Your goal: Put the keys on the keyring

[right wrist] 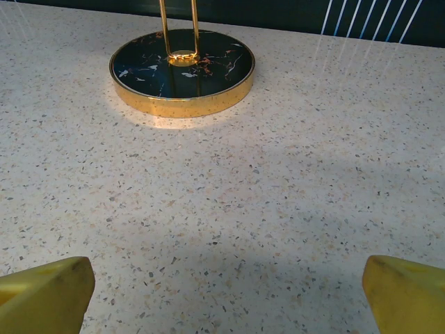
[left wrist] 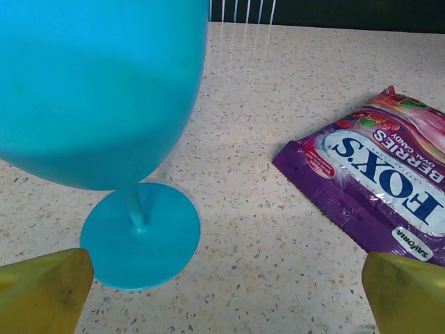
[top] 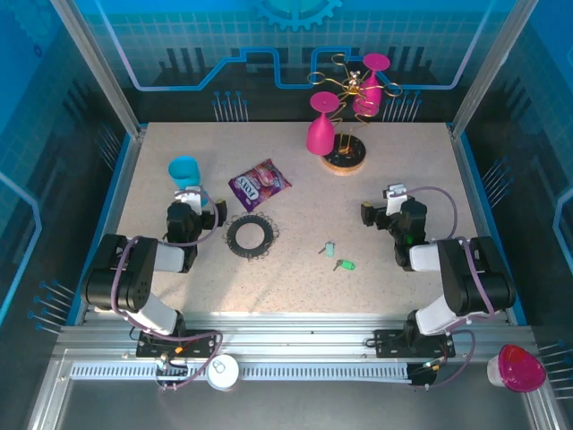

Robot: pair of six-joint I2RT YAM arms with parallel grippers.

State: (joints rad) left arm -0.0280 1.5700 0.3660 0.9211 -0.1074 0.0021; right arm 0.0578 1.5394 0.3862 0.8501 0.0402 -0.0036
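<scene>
**On the middle of the table: keys and ring lie between two open grippers**

At the lower corners of each wrist view I see my yellow fingertips spread wide, with bare tabletop between them in the right one. The left gripper (left wrist: pixel 222 296) and the right gripper (right wrist: pixel 222 296) are both open and hold nothing.

In the overhead view the right gripper (top: pixel 383 208) sits right of centre. The two keys lie below and to its left, well apart from it. The pale-headed key (top: pixel 329 250) is the nearer, and the green-headed key (top: pixel 345 265) is just beside that, lower right. The green key's long axis runs roughly across the frame with the blade to the left. The pale key looks tilted, but it is too small to be sure.

The keyring (top: pixel 252 236) lies flat just right of and below the left gripper (top: pixel 187 199), so I judge the right arm nearer the keys and the left arm nearer the ring.

The overhead view gives me that layout. The left wrist camera faces past the ring towards the blue glass (left wrist: pixel 97 90) and the snack packet (left wrist: pixel 379 174). The right wrist camera looks at the rack base (right wrist: pixel 182 73), so that arm must swing back towards the lower left of the overhead frame.
</scene>
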